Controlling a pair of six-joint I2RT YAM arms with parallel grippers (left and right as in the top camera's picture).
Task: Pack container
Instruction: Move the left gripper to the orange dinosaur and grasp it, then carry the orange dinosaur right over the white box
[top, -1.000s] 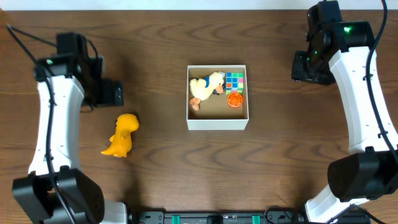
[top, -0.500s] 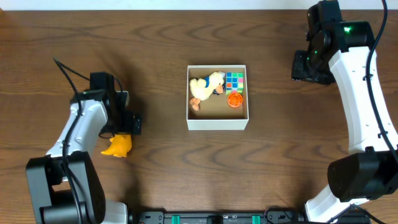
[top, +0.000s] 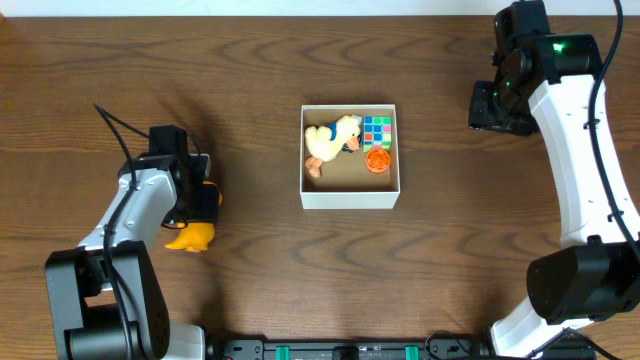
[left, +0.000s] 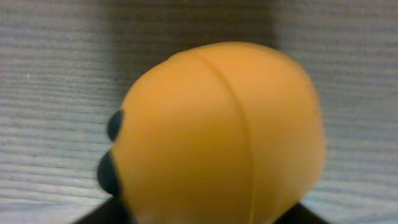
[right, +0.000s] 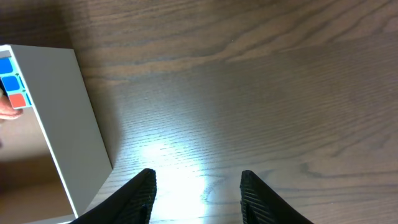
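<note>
1. Since a second ago, the left arm has come down towards the desk (top: 300, 290). The left claw (top: 204, 198) now sits over the upper half of the yellow toy (top: 190, 237), which lies where it lay; nothing else has moved.
2. The toy's rounded head fills the left wrist view, with only dark slivers of the fingers at the bottom corners. I cannot tell whether the claw has closed on it or merely straddles it.
3. That head looks smooth and domed, so a pinch set too high could squeeze it out, and the toy would slip or roll away.
4. The container (top: 350, 198) stands mid-desk, well apart to the toy's right. It holds a plush duck (top: 335, 138), a colour cube (top: 378, 127) and a small orange piece (top: 377, 160), leaving bare brown floor only along its near side.
   - A release over the duck could leave the toy perched on top.
   - A low approach could clip the thin wall and shove the box.
5. The right claw (right: 196, 186) is spread apart and empty, near the container's right wall. If it reaches in too, the arms may collide.
</note>
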